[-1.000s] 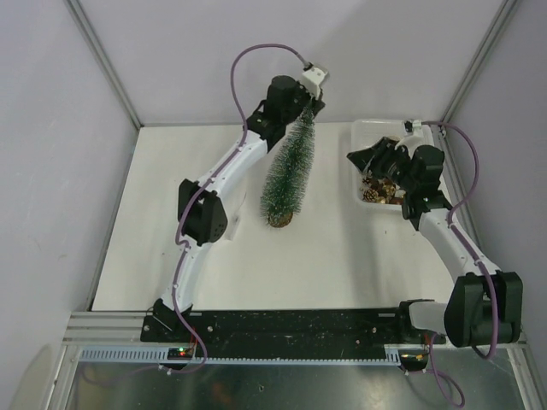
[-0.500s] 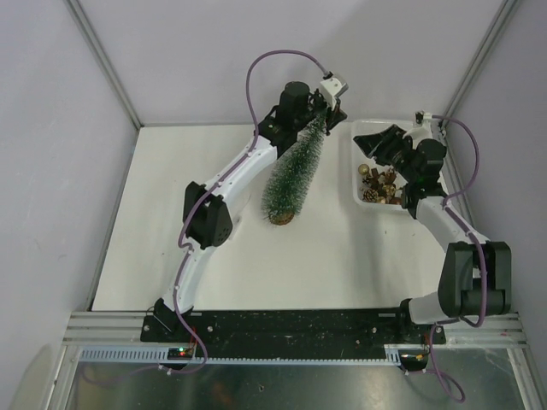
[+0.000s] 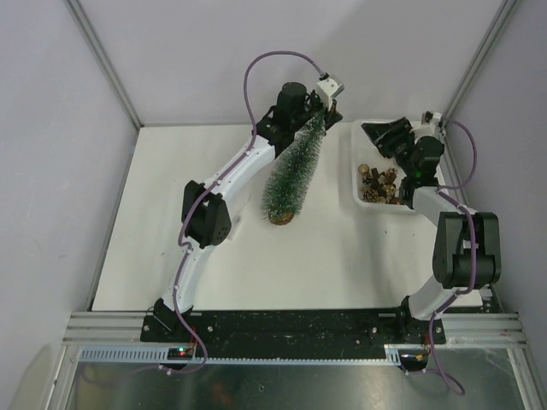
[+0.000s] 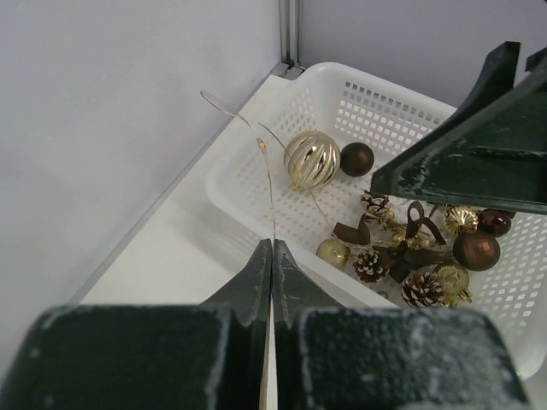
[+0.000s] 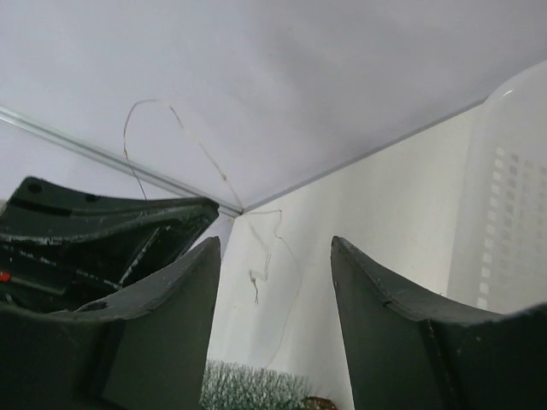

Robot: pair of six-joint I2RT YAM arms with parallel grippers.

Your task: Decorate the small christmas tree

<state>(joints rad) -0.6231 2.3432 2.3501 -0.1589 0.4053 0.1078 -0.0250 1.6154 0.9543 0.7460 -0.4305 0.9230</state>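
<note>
From above, the small christmas tree is standing on its wooden disc toward the far edge of the tabletop, roughly midway between the left and right edges, and it is leaning with its tip toward the far right corner. The left gripper is hanging right at that tip; whether it is touching the bristles cannot be told from here. A white mesh basket is sitting in the far right corner, and the right gripper is hovering over its far end, pointing toward the tree top. In the left wrist view, the two fingers are pressing flat together and pinching a thin wire, which is rising from between them and looping over toward the wall. Past them the basket is holding a ribbed gold ball, dark brown balls and frosted pine cones, with the right gripper showing dark at the right edge. In the right wrist view, that gripper's fingers are standing well apart and gripping nothing; the wire is dangling in the open gap beyond them, the frosted tree's lower end is peeking in at the bottom, and the left gripper is sitting just to the left.
</note>
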